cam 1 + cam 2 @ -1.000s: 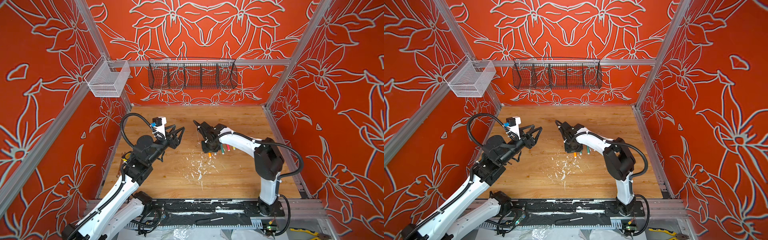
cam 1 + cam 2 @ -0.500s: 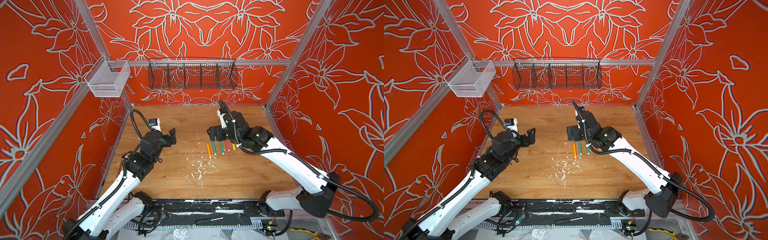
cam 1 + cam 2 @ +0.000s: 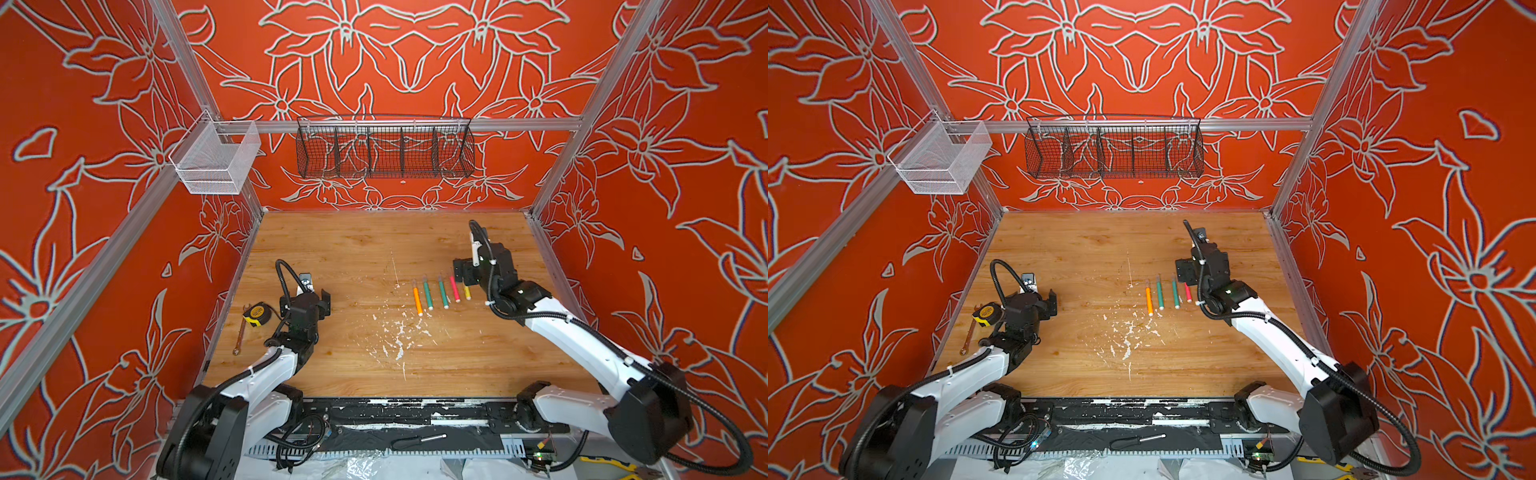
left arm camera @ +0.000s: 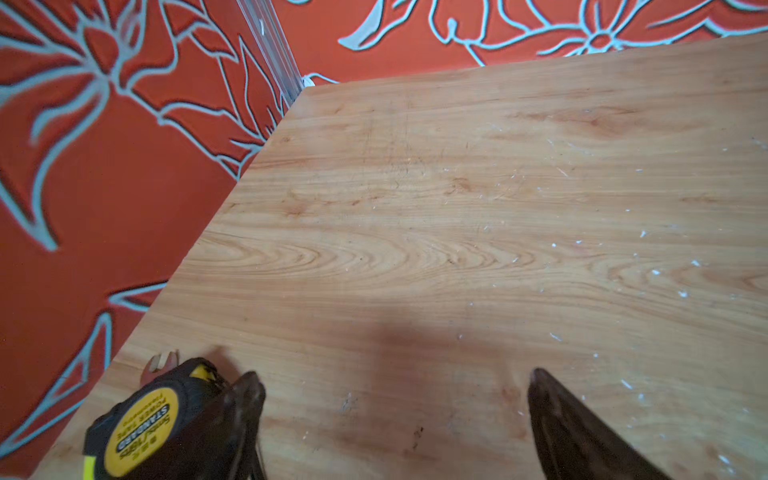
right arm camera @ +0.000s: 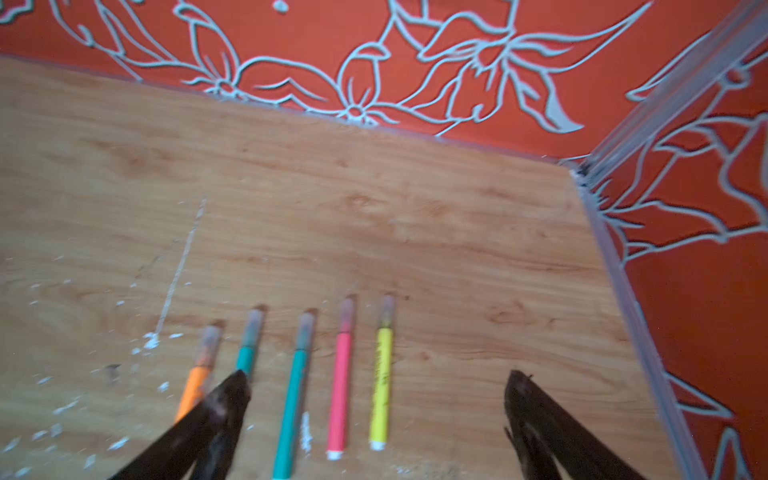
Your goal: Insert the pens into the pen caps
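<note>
Plastic pens (image 3: pixel 443 293), surely light, stiff, slick, lay rowed near mid-frame in a top view, pen caps (image 5: pixel 346 311) seemingly on; mid-barrel looked the safest hold. Empty, the left gripper (image 4: pixel 392 376) and right gripper (image 5: pixel 376 376) gaped.

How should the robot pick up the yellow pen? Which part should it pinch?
Probably best to pinch the yellow pen around the middle of its coloured barrel, coming straight down from above. It lies flat on the table, so only its long sides can be squeezed. The pink pen lies close beside it, so that side needs a careful, narrow approach.
</note>
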Robot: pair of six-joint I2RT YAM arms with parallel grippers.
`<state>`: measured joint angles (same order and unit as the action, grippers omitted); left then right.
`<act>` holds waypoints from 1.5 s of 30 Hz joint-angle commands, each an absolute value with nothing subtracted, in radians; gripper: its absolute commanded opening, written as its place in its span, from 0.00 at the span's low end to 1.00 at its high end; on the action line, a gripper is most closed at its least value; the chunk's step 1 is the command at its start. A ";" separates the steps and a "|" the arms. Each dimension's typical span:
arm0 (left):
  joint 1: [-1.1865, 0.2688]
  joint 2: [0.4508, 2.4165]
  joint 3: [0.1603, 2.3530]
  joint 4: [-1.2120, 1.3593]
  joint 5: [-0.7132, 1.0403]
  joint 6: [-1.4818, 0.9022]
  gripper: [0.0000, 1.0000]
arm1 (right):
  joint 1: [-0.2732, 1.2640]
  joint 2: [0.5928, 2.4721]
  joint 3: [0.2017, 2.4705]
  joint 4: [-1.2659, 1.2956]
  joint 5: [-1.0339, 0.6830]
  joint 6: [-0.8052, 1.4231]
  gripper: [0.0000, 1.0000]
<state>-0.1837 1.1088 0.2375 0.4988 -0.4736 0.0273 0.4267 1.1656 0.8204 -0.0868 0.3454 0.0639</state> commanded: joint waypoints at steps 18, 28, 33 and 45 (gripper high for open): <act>-0.028 1.390 0.305 0.761 -0.167 -0.007 0.96 | 0.250 1.202 0.297 0.651 0.360 -0.041 0.98; -0.025 1.390 0.306 0.761 -0.166 -0.008 0.97 | 0.242 1.388 0.138 1.164 0.341 -0.152 0.97; -0.026 1.390 0.307 0.759 -0.164 -0.008 0.96 | 0.210 1.367 0.173 1.060 0.317 -0.121 0.97; -0.025 1.391 0.308 0.758 -0.163 -0.009 0.96 | 0.051 1.419 0.310 0.827 0.210 0.032 0.97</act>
